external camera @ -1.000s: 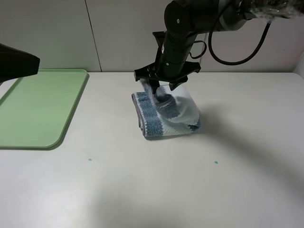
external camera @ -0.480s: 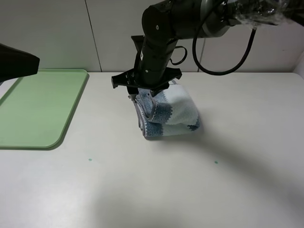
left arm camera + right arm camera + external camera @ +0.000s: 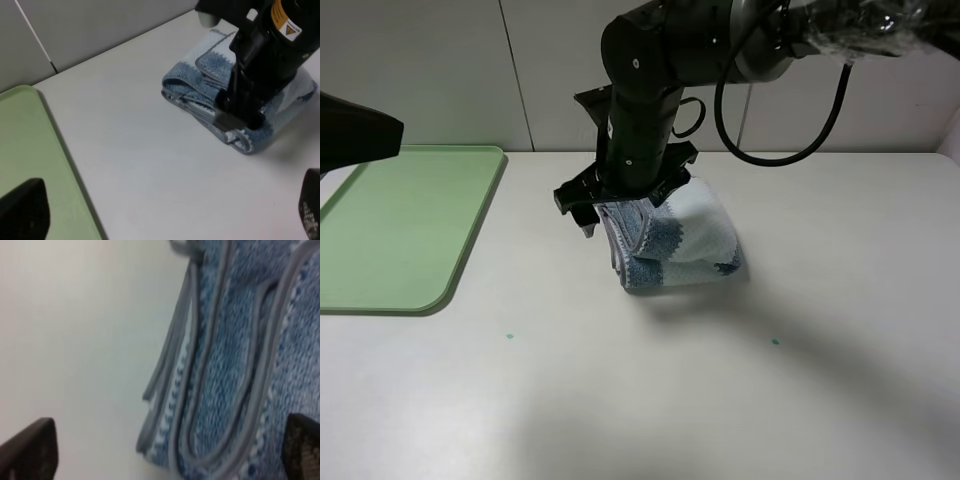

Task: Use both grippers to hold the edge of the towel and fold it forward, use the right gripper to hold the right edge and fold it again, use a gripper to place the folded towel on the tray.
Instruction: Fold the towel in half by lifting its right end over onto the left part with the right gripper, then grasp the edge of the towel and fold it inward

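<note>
The towel lies folded in a thick bundle on the white table, blue-grey and white stripes showing. Its stacked grey hem edges face the tray, which lies flat at the far left. My right gripper has reached across the middle and hangs over the towel's left end. In the right wrist view its gripper is open, fingers wide apart, with the hem layers between them and nothing pinched. My left gripper is open and empty, up above the tray's near corner, looking at the towel.
The left arm juts in at the upper left above the tray. A wall runs close behind the table. Two small green marks dot the bare tabletop in front of the towel.
My right gripper carried the towel's right edge over to the left end and opened, letting the cloth go. The left arm stayed still.
</note>
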Controlling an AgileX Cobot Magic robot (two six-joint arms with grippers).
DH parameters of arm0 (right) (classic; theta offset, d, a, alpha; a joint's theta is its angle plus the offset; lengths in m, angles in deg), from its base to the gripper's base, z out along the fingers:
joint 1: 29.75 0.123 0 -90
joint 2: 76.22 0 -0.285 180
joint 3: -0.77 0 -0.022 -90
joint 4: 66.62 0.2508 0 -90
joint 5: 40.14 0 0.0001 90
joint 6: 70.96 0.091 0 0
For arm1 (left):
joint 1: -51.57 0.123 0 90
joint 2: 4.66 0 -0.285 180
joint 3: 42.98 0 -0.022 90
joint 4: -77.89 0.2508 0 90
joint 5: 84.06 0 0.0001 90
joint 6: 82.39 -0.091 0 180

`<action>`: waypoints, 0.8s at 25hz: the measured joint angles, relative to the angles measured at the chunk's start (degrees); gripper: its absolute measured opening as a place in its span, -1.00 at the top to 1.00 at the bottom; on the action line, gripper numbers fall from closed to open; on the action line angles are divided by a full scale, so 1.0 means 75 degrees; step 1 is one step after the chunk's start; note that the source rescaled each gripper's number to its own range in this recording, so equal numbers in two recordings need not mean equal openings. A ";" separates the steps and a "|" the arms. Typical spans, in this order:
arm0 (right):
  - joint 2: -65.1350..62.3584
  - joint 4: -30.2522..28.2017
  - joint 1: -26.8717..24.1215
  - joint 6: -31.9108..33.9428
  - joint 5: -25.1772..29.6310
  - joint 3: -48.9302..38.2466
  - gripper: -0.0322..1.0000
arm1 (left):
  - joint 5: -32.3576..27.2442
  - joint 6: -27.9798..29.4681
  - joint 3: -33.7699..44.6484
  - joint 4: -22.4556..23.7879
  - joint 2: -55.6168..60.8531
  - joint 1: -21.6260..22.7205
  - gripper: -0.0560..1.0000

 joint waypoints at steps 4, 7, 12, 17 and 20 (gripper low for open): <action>-0.0277 -0.0269 0.0039 -0.0066 0.0396 0.0000 -1.00 | -0.0006 0.0000 0.0000 0.0000 0.0000 0.0000 -1.00; -0.0658 -0.0427 0.0039 -0.0139 0.0532 -0.0186 -1.00 | -0.0006 0.0000 0.0000 0.0000 0.0000 0.0000 -1.00; -0.1444 -0.0687 -0.0001 -0.0503 0.0571 -0.0732 -1.00 | -0.0006 0.0000 0.0000 0.0000 0.0000 0.0000 -1.00; -0.2331 -0.0821 -0.0216 -0.0871 0.0626 -0.1584 -1.00 | -0.0006 0.0000 0.0000 0.0000 0.0000 0.0000 -1.00; -0.2881 -0.0828 -0.0435 -0.0916 0.0735 -0.2131 -1.00 | -0.0006 0.0000 0.0000 0.0000 0.0000 0.0000 -1.00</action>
